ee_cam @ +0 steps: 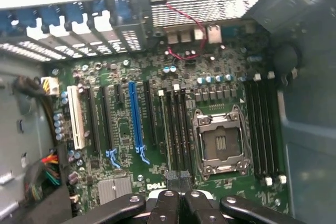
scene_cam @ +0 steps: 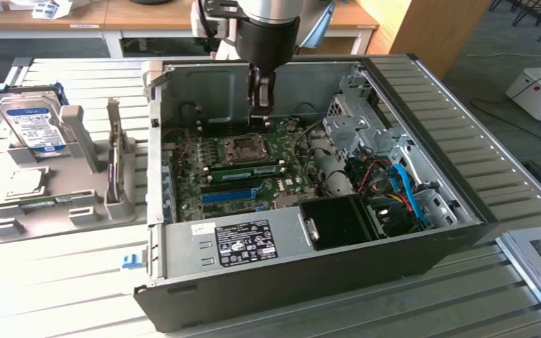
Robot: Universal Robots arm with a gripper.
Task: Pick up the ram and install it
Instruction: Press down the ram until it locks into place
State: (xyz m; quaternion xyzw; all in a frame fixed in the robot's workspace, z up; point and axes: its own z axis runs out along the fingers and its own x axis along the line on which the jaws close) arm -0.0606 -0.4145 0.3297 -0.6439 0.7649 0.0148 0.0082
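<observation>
Our gripper (scene_cam: 263,98) hangs shut and empty above the open computer case (scene_cam: 458,204). Going from the exterior view's left, we see spare parts parked upright in a grey holder (scene_cam: 54,204) for easy grasping, then the ram (scene_cam: 244,171) already seated across the motherboard (scene_cam: 223,186), beneath the empty processor socket (scene_cam: 245,146).

the arm (scene_cam: 268,28) ends in a silver cylindrical segment above a thick black wrist housing. the tool (scene_cam: 262,98) is black, with narrow dark fingers (ee_cam: 173,211) on linkage bars joined by round silver pivot screws.
</observation>
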